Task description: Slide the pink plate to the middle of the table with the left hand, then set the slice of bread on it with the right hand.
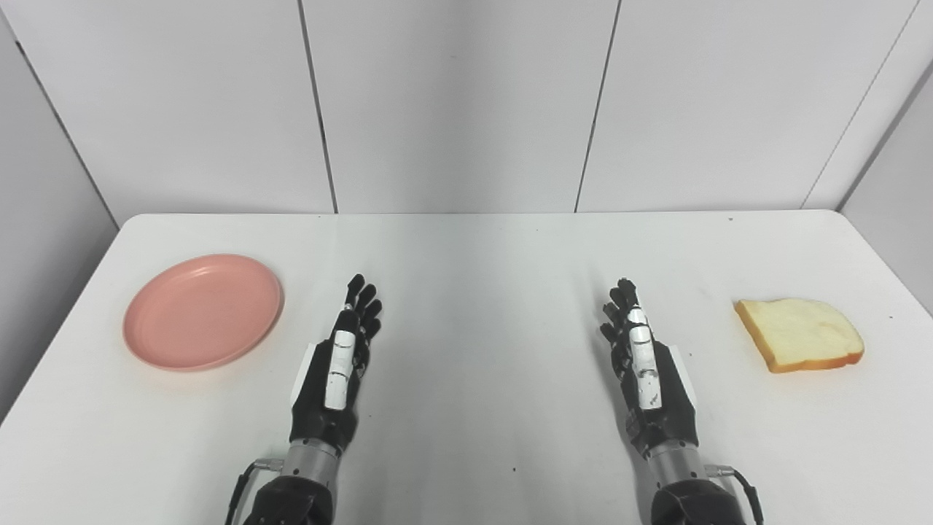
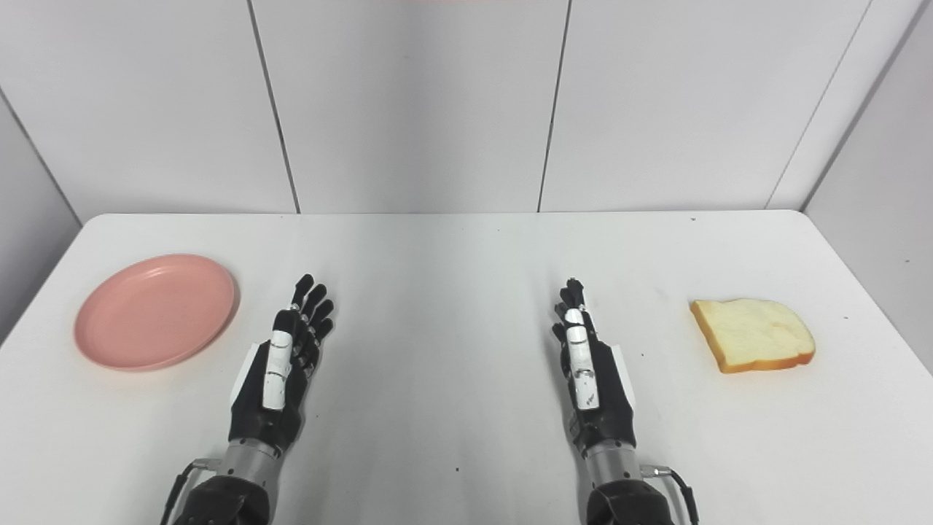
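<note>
1. No readable writing, brand or label on any item; too small to tell on the hands.
2. Pink plate point(image 1: 203, 311): round, shallow, raised rim, plain salmon-pink, nothing on it. Sits flat on the left side of the white desk point(image 1: 474, 277), near the desk's left edge, not at the middle.
3. Slice of bread point(image 1: 799, 333): pale crumb, orange-brown crust along the near and left sides, rounded top pointing right. Lies flat on the right side of the desk, near the right edge, well apart from the plate.
4. Left hand point(image 1: 341, 364): black with a white thumb strip, fingers extended forward and slightly spread, holding nothing. Just right of the plate, not touching it; small gap between them.
5. Right hand point(image 1: 645, 368): same build, fingers straight out and apart, holding nothing. Left of the bread, clear gap between, no contact.
6. Both hands sit low over the near half of the desk, palms turned inward toward each other; whether they touch the surface cannot be told.
7. Middle of the desk between the two hands is bare white surface; far half likewise open up to the back edge.
8. Grey wall panels point(image 2: 408, 102) behind the back edge; desk corners rounded.
</note>
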Controlling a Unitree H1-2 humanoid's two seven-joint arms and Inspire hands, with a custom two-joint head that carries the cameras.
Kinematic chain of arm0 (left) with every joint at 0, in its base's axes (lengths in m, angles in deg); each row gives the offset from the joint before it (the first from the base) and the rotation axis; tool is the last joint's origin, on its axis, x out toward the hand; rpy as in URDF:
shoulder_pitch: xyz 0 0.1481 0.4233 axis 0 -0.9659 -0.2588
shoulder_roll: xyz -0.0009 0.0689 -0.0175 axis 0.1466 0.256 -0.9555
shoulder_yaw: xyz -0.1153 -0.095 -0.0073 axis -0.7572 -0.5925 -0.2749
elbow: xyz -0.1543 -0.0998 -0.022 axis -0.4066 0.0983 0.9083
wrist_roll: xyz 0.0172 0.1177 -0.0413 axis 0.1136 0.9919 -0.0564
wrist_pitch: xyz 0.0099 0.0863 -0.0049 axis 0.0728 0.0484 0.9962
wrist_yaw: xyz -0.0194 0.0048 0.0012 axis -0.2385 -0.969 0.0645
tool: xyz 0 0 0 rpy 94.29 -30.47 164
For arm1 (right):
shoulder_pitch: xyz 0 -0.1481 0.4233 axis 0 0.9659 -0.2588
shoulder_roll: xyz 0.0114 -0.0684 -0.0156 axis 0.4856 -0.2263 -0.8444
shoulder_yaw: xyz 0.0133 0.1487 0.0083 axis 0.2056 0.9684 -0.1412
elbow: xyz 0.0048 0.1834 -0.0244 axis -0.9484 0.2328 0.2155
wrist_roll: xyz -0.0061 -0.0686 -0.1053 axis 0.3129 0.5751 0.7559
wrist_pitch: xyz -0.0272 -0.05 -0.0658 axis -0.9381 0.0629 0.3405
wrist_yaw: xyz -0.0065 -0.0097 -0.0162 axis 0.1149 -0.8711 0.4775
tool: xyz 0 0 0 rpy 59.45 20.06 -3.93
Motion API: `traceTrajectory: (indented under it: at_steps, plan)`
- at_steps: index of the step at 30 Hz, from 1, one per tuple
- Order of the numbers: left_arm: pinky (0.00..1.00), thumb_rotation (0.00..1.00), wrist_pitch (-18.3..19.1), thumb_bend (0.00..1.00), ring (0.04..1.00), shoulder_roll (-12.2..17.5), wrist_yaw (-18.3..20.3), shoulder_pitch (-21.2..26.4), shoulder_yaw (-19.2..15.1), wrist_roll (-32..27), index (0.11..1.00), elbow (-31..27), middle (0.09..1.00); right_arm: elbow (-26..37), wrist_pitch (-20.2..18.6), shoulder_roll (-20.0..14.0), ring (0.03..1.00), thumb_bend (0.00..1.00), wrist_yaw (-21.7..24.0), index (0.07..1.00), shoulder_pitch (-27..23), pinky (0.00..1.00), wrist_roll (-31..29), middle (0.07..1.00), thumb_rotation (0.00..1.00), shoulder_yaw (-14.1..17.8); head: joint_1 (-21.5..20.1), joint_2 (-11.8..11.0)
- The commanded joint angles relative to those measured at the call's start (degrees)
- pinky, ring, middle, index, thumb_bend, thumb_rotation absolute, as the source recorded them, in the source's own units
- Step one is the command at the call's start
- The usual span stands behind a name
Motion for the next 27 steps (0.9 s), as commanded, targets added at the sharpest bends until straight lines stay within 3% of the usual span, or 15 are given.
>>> traceTrajectory:
  at_steps: [1,6,10,27]
  plan:
    - [1.00,0.98,-3.0,0.72,0.985,-1.2,-0.2,2.3,0.5,1.0,0.988,1.0,0.994,0.3,3.9,-1.0,1.000,0.55,0.9,1.000,-1.0,1.00,-0.9,1.000,1.00,0.6,1.9,-0.7]
    - [1.00,0.96,-5.3,0.75,0.978,-2.7,-1.1,3.7,0.5,2.1,0.985,6.0,0.989,-2.7,7.7,-2.6,1.000,0.52,1.9,1.000,-1.3,1.00,-1.4,1.000,1.00,1.3,6.1,-3.1]
    - [0.98,0.96,-7.8,0.77,0.963,-4.3,-3.5,4.6,0.4,4.2,0.974,9.5,0.975,-3.5,8.5,-3.5,1.000,0.52,2.6,1.000,-1.6,1.00,-2.1,1.000,1.00,1.5,7.5,-4.0]
    - [0.98,0.91,-8.4,0.81,0.970,-4.7,-2.4,5.6,0.5,3.7,0.962,10.7,0.983,-2.7,8.1,-4.5,1.000,0.50,3.1,1.000,-1.5,1.00,-2.7,1.000,1.00,1.5,8.3,-3.8]
